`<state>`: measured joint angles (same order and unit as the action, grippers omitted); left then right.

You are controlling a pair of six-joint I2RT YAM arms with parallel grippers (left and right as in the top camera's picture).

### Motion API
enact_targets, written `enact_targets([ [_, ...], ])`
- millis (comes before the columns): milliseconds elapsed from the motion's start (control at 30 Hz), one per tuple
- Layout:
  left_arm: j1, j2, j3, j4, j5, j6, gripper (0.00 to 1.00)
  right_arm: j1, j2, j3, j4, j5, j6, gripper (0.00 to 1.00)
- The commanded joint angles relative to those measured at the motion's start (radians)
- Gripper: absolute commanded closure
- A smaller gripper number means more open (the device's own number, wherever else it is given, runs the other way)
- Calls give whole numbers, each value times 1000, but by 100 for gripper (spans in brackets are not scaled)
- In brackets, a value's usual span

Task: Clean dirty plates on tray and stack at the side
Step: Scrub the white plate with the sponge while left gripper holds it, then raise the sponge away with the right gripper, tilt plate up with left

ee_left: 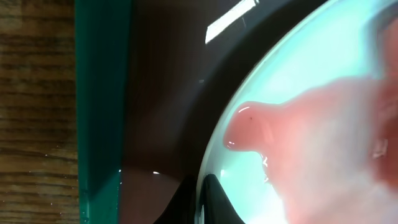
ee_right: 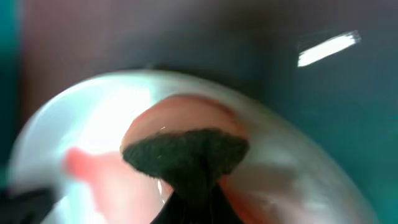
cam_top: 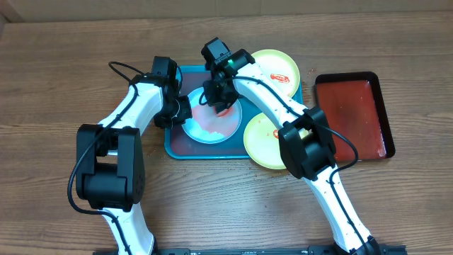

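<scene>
The pale blue-white plate (cam_top: 212,126) is seen lying flat inside the teal tray (cam_top: 170,149), toward its left half, and a watery pink-red smear (ee_left: 323,143) is spread over much of its face. A dark scrubbing pad (ee_right: 186,152) is pressed onto the smeared part of the plate and is pinched between the fingers of the right gripper (cam_top: 221,105), which is held over the plate's upper edge. The plate's left rim is met by the left gripper (cam_top: 181,112); one dark fingertip (ee_left: 211,199) is seen at the rim in the left wrist view, and those jaws are closed.

Two pale yellow-green plates are placed at the tray's right side. One (cam_top: 277,65), marked with red sauce, is laid over the upper right corner; the other (cam_top: 263,142) is laid over the lower right edge. A dark-red tray (cam_top: 354,113) with a black rim is set further right on the wooden table (cam_top: 71,57), apart from the teal one.
</scene>
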<state>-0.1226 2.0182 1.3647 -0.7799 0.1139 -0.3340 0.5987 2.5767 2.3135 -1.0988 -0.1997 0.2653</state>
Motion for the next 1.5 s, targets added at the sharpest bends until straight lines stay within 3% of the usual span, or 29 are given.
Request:
enact_targets([
  [0, -9, 22, -19, 3, -12, 16, 96, 42, 29, -3, -34, -255, -51, 96],
  [267, -9, 22, -19, 3, -12, 16, 96, 22, 22, -2, -202, -221, -57, 96],
  [567, -9, 22, -19, 19, -12, 16, 96, -32, -115, -2, -296, 153, -26, 96],
  [733, -9, 22, -19, 34, -12, 18, 96, -56, -230, -2, -300, 160, -19, 96],
  [933, -8, -11, -2, 13, -20, 126, 96, -111, -383, -2, -329, 142, -4, 96],
  [1467, -22, -290, 26, -43, -391, 208, 96, -303, -503, -2, -340, 109, -7, 96],
])
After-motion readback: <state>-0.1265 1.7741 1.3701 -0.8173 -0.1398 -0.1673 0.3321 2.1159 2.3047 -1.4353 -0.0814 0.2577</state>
